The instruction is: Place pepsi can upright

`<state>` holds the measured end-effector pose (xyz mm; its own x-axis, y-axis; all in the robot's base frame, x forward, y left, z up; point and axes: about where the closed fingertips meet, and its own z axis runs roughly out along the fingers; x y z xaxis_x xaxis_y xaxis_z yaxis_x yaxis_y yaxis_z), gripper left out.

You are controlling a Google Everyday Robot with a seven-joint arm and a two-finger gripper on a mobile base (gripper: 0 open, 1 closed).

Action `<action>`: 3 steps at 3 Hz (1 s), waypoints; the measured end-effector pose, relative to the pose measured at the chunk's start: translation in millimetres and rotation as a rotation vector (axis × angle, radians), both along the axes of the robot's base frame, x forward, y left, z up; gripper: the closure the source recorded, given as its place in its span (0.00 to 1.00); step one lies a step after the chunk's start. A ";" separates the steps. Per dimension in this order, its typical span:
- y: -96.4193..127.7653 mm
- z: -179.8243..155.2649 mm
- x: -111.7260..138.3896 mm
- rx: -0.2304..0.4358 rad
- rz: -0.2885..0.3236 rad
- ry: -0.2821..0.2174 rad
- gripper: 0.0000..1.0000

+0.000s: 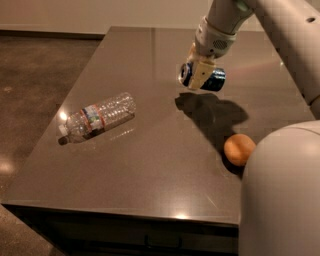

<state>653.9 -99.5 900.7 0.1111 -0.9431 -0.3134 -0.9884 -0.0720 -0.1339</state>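
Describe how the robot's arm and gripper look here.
The arm is a smooth white shell of rounded tubular segments, with a grey dotted patch at the wrist. The gripper, over the table's far half at the pepsi can, has flat cream-coloured fingers. No cables show.

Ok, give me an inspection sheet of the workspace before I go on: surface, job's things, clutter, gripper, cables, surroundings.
Surface: dark glossy table, light glints on it.
Job's things: pepsi can on its side, held above the table, its shadow below; not upright yet.
Clutter: clear water bottle lying on its side at left; orange at right front, apart from the can.
Grippers: gripper over the table's far half, jaws shut on the pepsi can.
Cables: nothing seen.
Surroundings: brown floor at left; pale wall beyond.
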 end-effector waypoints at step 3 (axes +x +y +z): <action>11.1 40.5 -3.0 0.579 -0.251 0.051 1.00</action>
<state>650.9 -88.5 941.1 -0.1202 -0.6149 -0.7794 -0.9719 0.2328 -0.0338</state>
